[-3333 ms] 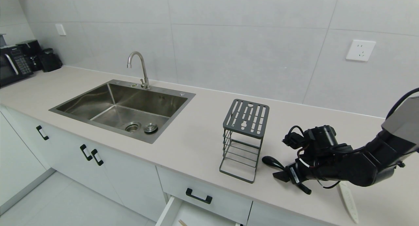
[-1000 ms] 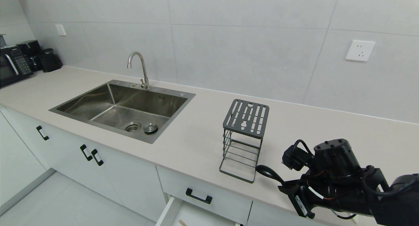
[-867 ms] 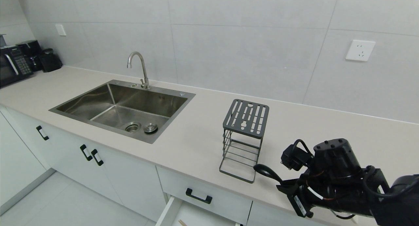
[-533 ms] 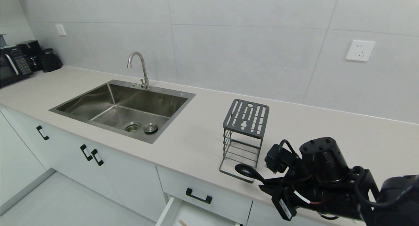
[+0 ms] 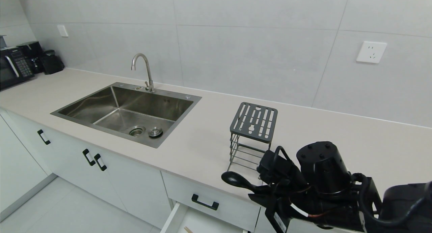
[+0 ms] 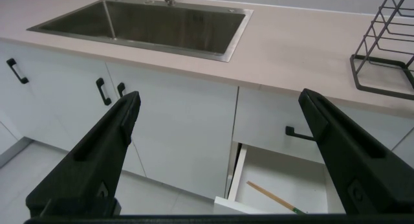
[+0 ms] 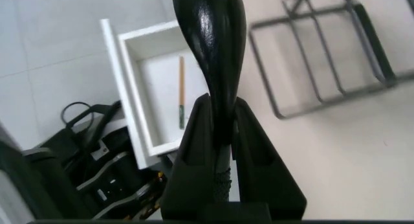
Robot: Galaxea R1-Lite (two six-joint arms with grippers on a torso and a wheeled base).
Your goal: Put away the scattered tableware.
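My right gripper (image 5: 261, 192) is shut on a black utensil (image 5: 236, 180). Its glossy rounded bowl end (image 7: 210, 43) sticks out past the fingers (image 7: 191, 133); the other end is hidden by the arm. The gripper hangs over the counter's front edge, in front of the dark wire rack (image 5: 253, 138). Below it a white drawer (image 7: 155, 88) stands open with a wooden chopstick (image 7: 181, 91) lying inside. My left gripper (image 6: 220, 153) is open and holds nothing, above counter height in front of the cabinets, facing the open drawer (image 6: 284, 185) and its chopstick (image 6: 275, 198).
A steel sink (image 5: 84, 106) with a tap (image 5: 143, 69) is set in the beige counter (image 5: 202, 138) to the left. The rack (image 6: 385, 49) stands near the counter's front edge. Appliances (image 5: 20, 62) sit at the far left. Cabinet handles (image 5: 94, 158) jut out below.
My right gripper lifted the black utensil off the counter beside the rack and carried it left and forward, out over the front edge above the open drawer.
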